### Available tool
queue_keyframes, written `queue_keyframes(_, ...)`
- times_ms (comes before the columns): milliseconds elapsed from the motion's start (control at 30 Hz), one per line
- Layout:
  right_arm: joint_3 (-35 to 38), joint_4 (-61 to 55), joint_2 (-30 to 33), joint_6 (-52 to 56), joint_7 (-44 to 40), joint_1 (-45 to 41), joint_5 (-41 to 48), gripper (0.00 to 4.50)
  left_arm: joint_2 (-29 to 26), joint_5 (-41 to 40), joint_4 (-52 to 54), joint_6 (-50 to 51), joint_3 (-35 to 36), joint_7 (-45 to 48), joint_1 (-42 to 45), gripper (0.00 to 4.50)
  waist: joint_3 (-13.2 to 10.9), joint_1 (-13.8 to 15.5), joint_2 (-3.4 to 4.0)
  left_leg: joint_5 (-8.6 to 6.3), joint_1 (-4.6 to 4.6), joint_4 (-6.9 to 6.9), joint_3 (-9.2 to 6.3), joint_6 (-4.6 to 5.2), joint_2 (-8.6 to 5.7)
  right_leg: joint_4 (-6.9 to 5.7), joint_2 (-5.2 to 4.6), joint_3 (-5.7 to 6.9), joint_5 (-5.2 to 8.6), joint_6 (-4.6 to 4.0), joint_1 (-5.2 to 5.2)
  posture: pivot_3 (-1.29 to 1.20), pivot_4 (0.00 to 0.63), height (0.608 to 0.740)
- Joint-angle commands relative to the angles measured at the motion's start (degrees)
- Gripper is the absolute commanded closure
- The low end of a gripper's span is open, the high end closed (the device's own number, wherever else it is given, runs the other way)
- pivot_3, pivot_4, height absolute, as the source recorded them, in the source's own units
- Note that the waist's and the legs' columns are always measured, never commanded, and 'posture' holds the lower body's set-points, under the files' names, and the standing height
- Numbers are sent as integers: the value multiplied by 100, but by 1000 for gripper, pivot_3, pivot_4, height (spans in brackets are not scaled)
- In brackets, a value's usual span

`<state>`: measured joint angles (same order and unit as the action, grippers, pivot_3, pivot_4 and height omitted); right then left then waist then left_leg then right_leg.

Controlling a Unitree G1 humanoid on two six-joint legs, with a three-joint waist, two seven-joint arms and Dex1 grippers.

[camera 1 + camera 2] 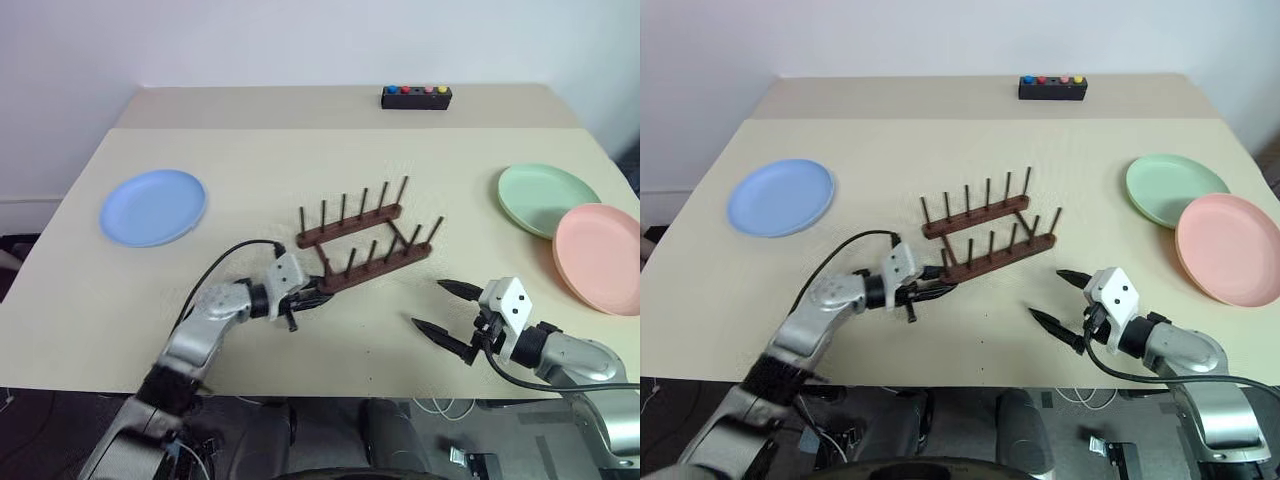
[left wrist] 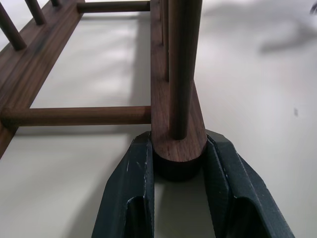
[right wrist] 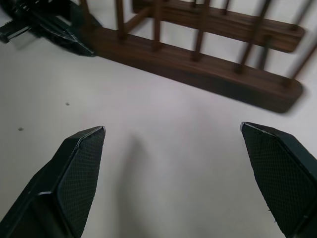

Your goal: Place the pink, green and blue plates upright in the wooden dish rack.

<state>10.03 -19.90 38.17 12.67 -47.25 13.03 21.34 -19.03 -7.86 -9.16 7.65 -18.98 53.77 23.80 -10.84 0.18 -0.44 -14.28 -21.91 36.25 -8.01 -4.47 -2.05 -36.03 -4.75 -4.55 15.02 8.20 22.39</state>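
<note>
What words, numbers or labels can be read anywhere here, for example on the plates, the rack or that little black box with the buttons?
None: no readable text shows in any view.
The small black box has coloured buttons but no lettering that can be made out.
The blue plate, green plate, pink plate and wooden dish rack are plain.

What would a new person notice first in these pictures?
The left gripper is shut on the near rail end of the wooden dish rack at the table's middle. The blue plate lies far left; the green plate and pink plate lie right, overlapping.
</note>
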Motion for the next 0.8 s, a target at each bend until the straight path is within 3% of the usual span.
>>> queue_keyframes(33,245,-77,-58,-180,113,100,-8,0,344,107,-706,-412,-261,356,469,3751,0,-3,0,0,-1,-1,0,0,0,0,0,0,-7,14,1,0,150,740)
queue_keyframes(200,435,-390,-179,-238,325,553,-4,0,918,229,-2303,-1077,-272,788,1507,3751,-2,24,-3,-1,-10,-1,-3,1,0,-2,2,2,-8,18,12,0,150,740)
queue_keyframes(367,652,-709,-297,-259,531,1012,1,0,1112,368,-3550,-1724,-142,1156,2212,3751,-3,-5,-5,-1,-25,-1,-1,2,0,0,2,1,-8,20,24,0,150,740)
queue_keyframes(800,790,-852,-393,-394,683,1322,-38,0,1205,668,-4793,-2590,89,1473,2729,3751,-4,-88,-8,-1,-26,-2,-4,2,0,-2,2,1,-6,23,26,0,150,740)
